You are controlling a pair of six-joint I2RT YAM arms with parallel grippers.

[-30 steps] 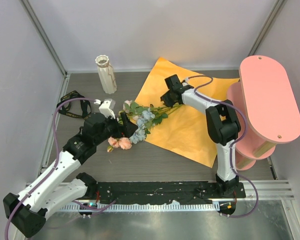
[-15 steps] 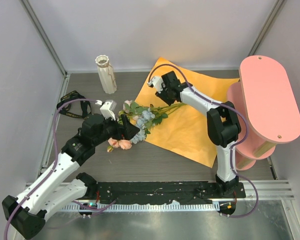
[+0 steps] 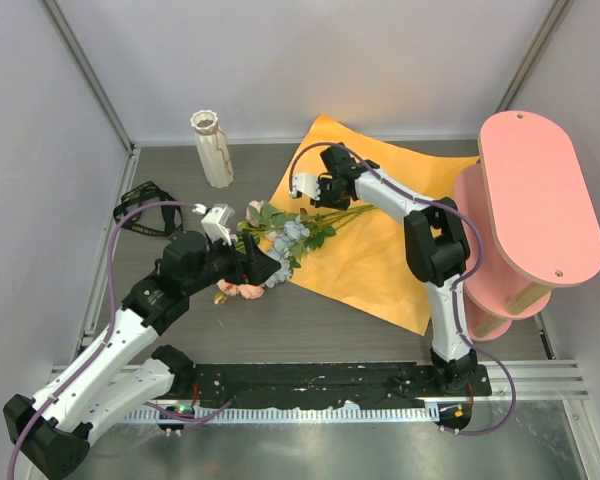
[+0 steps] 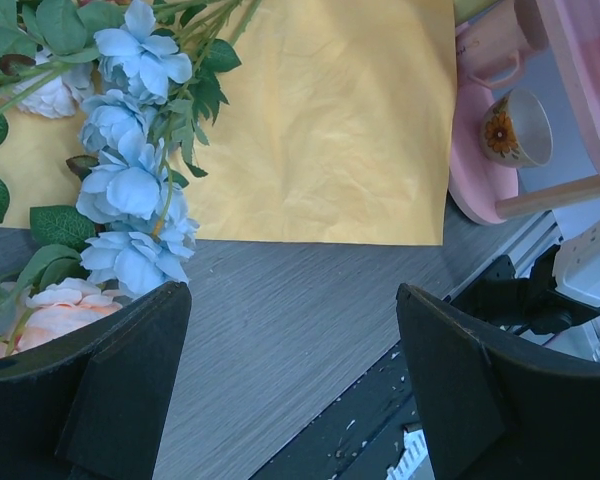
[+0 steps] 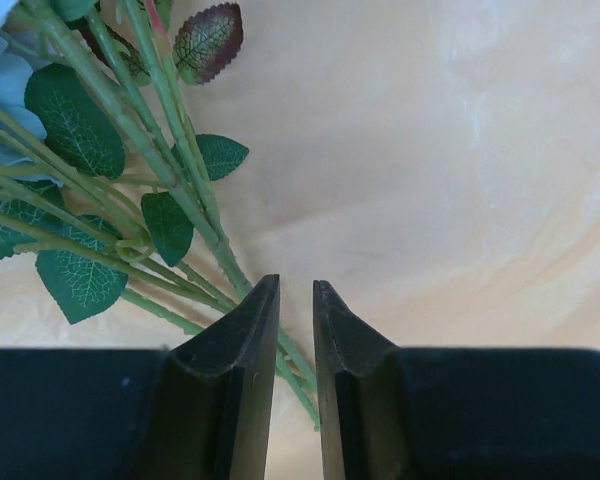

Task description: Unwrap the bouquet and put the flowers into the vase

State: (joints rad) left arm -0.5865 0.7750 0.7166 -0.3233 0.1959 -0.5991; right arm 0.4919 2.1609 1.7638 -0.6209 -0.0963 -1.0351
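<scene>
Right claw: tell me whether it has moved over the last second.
Yes. The right claw has shifted left over the orange paper, away from the pink stand.

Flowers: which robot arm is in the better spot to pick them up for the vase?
Probably the right arm. The right tool sits nearly closed over the flowers at their stems, a good place to lift from. The left tool is wide open beside the blooms, holding nothing.

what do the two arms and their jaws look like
Both the left arm and right arm have white links with bulky black joints and black bases. A purple cable loops along each. The jaws are plain black wedge-shaped blocks, with a white block at each wrist.
</scene>
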